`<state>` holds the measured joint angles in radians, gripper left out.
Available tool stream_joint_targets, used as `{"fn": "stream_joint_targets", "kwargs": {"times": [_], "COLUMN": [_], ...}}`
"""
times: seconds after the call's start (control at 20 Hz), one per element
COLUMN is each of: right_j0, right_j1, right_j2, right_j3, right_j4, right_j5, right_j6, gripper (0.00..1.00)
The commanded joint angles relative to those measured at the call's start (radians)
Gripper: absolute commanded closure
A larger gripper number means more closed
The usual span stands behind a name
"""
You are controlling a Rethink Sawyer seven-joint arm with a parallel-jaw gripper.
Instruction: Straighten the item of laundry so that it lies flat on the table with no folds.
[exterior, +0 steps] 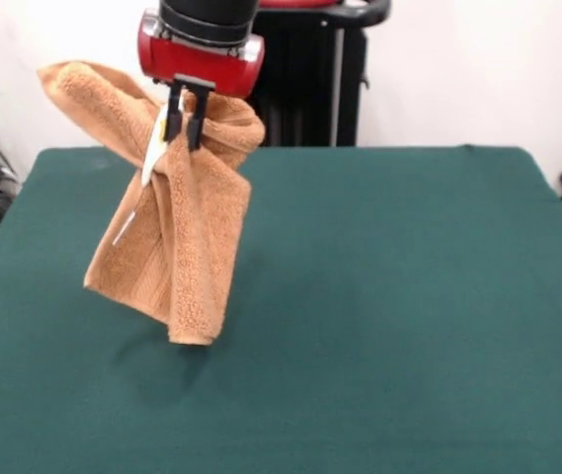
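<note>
**Hanging towel, clear of the cloth**

Dangling in the air on the left side of the picture, the orange-tan towel (194, 237) is where we start. It is bunched at the top, where the cloth is gathered into a thick knot of folds, and from there it falls in a long twisted drape. One corner sticks out up and to the left, above the knot. The lowest tip hangs over the table's left half; we see a dim shadow on the green under it, and the tip seems just off the surface, though we cannot say for sure that it is not brushing it. A small white tag (152, 150) shows on the towel's upper left edge — a thin strip running down and to the left, just beside the dark fingers.

The gripper (188, 120) comes down from above, its two black fingers closed tight on the gathered top of the towel, with cloth on both sides of them. Above them we see the red wrist (201, 57) and the black arm section.

The table (389, 296) with its dark green top spreads wide around the towel — far larger than it. Behind it stand the black pedestal (310, 79) and a pale wall (468, 69).
</note>
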<state>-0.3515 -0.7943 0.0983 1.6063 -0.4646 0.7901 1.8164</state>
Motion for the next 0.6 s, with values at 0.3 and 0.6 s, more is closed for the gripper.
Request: {"fn": "stream_joint_targets", "kwargs": {"times": [0.3, 0.6], "right_j0": [0.162, 0.269], "right_j1": [0.392, 0.570], "right_j2": [-0.252, -0.400], "right_j3": [-0.010, -0.065], "right_j4": [-0.174, -0.106], "right_j5": [-0.410, -0.592], "right_j6": [0.382, 0.453], "gripper": [1.00, 1.00]}}
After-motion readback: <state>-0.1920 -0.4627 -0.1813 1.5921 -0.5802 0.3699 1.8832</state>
